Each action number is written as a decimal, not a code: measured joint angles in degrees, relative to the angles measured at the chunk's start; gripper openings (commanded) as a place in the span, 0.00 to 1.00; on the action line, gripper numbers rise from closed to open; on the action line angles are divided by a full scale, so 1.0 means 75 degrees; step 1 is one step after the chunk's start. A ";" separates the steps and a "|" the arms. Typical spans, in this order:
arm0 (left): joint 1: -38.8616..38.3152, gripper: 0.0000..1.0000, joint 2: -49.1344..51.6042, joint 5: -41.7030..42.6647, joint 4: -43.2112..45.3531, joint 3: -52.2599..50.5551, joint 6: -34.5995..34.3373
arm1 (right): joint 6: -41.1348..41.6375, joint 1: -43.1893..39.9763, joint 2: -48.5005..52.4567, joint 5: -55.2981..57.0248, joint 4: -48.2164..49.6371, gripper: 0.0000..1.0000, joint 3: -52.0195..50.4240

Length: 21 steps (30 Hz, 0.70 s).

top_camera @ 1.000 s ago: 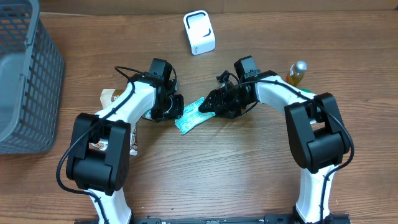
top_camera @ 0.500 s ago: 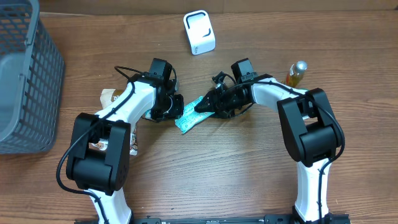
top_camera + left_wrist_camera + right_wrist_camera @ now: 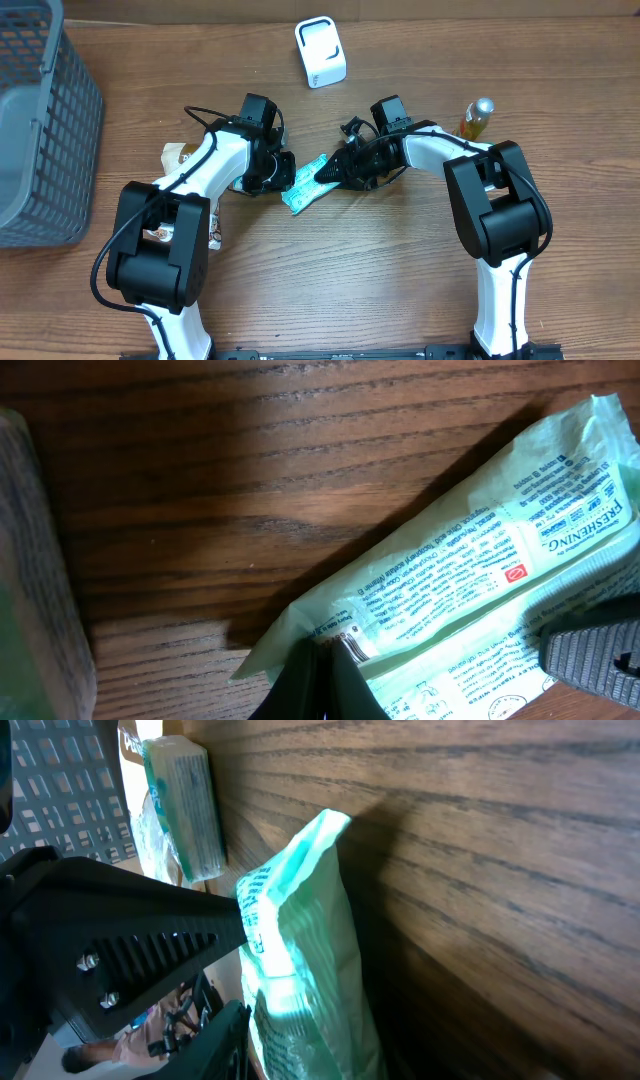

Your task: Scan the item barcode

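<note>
Green packet [image 3: 303, 188] stuck between both arms, mid-table

Only word I could actually read was "FRESHENING" in caps along one edge in the left wrist view. Next to it sat a little red square mark and blocks of print too tiny to read. The packet's long axis ran diagonally, near-left to far-right. The left gripper [image 3: 283, 180] was clenched on the near-left end. The right gripper [image 3: 325, 172] had its fingers either side of the far-right end, but I couldn't tell if they were really biting. A white scanner [image 3: 320, 52] stood well beyond it, on the far side.
</note>
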 measured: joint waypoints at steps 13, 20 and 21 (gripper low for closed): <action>0.0000 0.04 0.0000 -0.0035 0.0000 0.0000 0.0000 | 0.0003 0.0009 0.0026 0.0111 -0.0015 0.27 0.0000; 0.0000 0.04 0.0000 -0.0055 0.0003 0.0000 0.0000 | 0.0055 0.0009 0.0026 0.0070 0.0047 0.31 0.0000; 0.0000 0.04 0.0000 -0.0055 0.0003 0.0000 0.0000 | 0.0079 0.0009 0.0026 0.0061 0.0087 0.31 0.0000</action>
